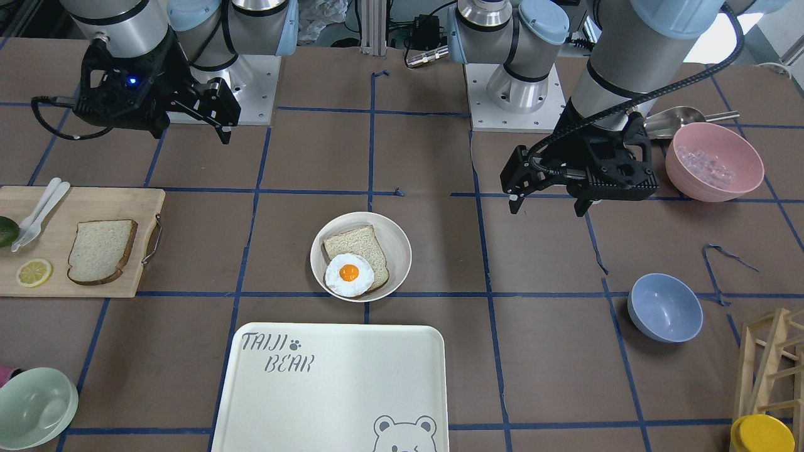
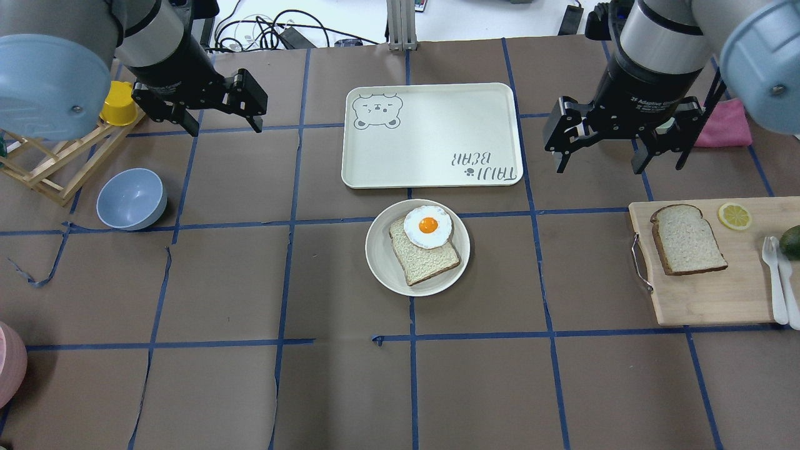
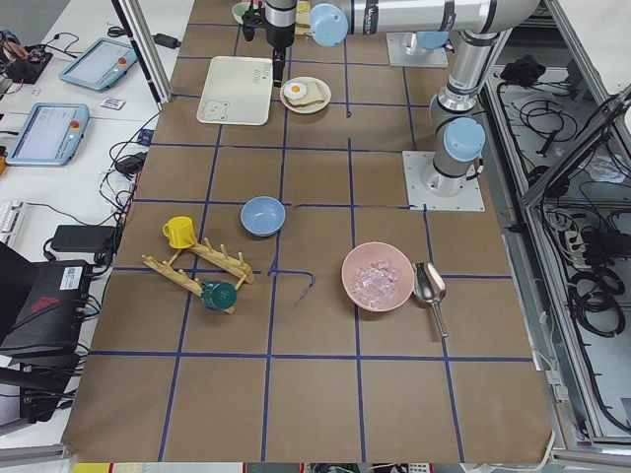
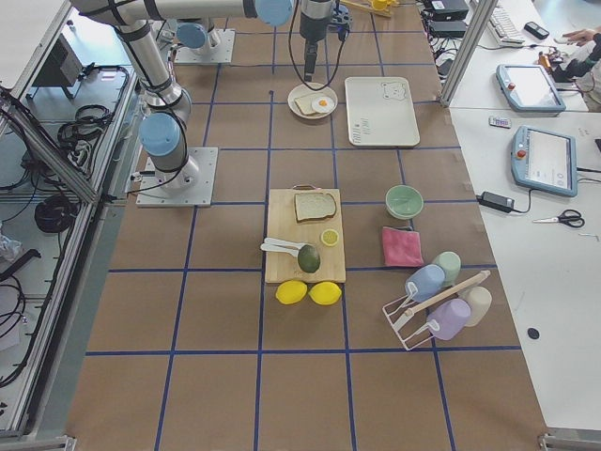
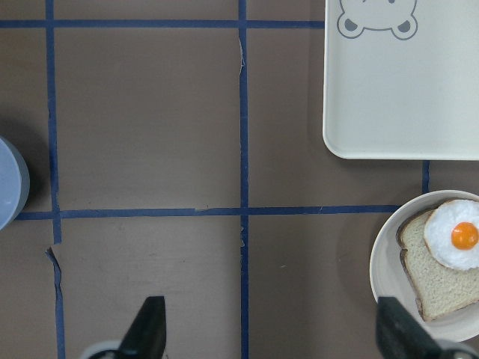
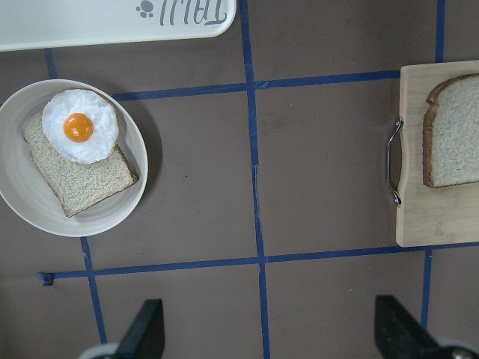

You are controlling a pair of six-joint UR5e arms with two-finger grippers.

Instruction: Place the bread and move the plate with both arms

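The bread (image 2: 687, 239), a dark-crusted slice, lies on a wooden cutting board (image 2: 706, 294) at my right; it also shows in the front view (image 1: 102, 251) and the right wrist view (image 6: 456, 131). The plate (image 2: 378, 250) sits mid-table and holds a smaller slice topped with a fried egg (image 2: 428, 225); the plate also shows in the front view (image 1: 399, 251) and in both wrist views (image 5: 382, 277) (image 6: 15, 202). My left gripper (image 2: 225, 130) (image 1: 548, 209) (image 5: 271, 336) hangs open and empty above the table, left of the plate. My right gripper (image 2: 598, 169) (image 1: 191, 133) (image 6: 269, 336) hangs open and empty between plate and board.
A cream bear-print tray (image 2: 431, 134) lies just beyond the plate. A blue bowl (image 2: 131, 199) and a wooden rack with a yellow cup (image 2: 119, 103) stand at the left. A lemon slice (image 2: 734, 215), white cutlery (image 2: 775, 275) and an avocado share the board. A pink cloth (image 2: 725, 125) lies beyond the board.
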